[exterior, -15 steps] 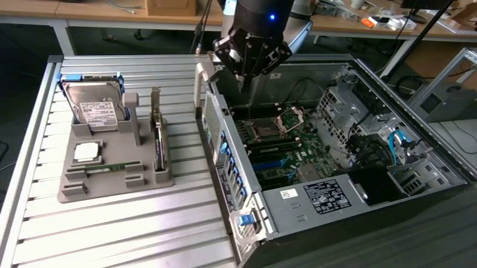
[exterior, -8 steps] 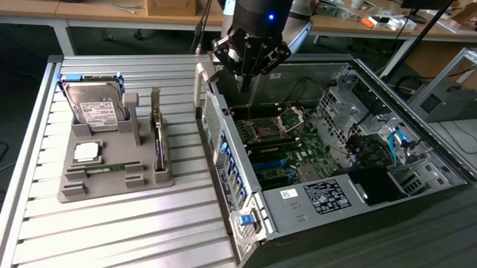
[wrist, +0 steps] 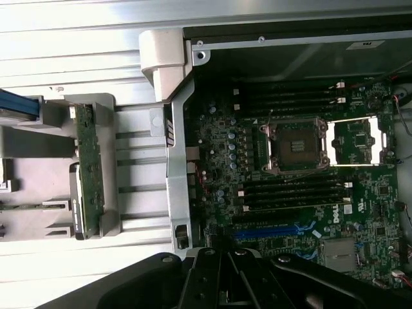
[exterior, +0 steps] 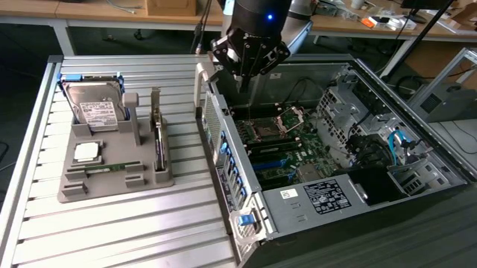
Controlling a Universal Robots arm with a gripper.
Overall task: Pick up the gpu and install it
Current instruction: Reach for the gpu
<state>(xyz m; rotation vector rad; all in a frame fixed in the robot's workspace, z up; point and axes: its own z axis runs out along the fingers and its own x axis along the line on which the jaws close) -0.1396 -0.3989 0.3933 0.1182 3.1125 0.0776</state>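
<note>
While the pincer [exterior: 244, 84] hangs closed and empty above the open computer case [exterior: 223, 151], a green motherboard [exterior: 280, 142] lies directly beneath it. Farther off, beyond the case's steel wall, the gpu [exterior: 158, 139] stands on edge in a grey moulded holder [exterior: 111, 181], beside a silver hard drive [exterior: 97, 111].

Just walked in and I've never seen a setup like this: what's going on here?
A robot arm's gripper hangs shut, holding nothing, over the open computer case, above the motherboard. The gpu it is meant to install has not been picked up: it stands on edge in the grey holder on the table, to the exterior view's left.
</note>
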